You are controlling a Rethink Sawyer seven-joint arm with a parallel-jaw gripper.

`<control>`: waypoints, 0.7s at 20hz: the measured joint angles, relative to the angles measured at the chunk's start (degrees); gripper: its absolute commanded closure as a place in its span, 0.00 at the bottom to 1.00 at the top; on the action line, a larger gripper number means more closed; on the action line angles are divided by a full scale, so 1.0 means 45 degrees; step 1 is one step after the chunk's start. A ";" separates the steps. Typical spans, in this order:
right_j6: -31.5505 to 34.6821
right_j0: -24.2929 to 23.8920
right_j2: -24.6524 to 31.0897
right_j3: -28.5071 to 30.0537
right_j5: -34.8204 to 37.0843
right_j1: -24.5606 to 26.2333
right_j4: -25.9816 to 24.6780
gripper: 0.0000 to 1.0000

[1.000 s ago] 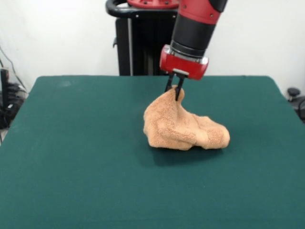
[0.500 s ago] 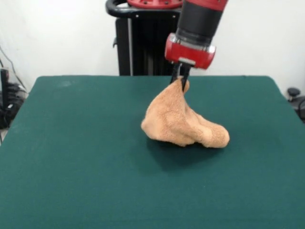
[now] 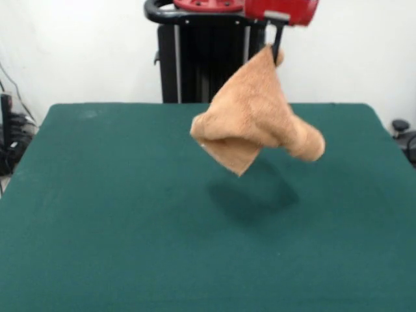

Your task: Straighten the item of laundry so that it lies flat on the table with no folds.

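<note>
- Since a second ago the towel has risen clear off the counter.
- Felt-like green counter bears its shadow at centre.
- Nubby tan towel hangs cone-shaped, bunched.
- Hand, at 12 o'clock, pinches its peak.

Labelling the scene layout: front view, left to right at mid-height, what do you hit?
Dark cables and gear at the left edge → dark green felt-covered table → crumpled orange-tan terry towel hanging from the red gripper, clear of the table → black object at the right edge.
</note>
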 measured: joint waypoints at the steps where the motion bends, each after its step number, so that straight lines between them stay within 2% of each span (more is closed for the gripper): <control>1: 0.0000 -0.0001 0.0000 0.0000 0.0141 -0.0130 0.0008 1.00; 7: 0.0000 0.0008 -0.0006 0.0037 0.0323 -0.0730 0.0336 1.00; 14: 0.0000 -0.0007 -0.0039 0.0044 0.0328 -0.0695 0.0402 1.00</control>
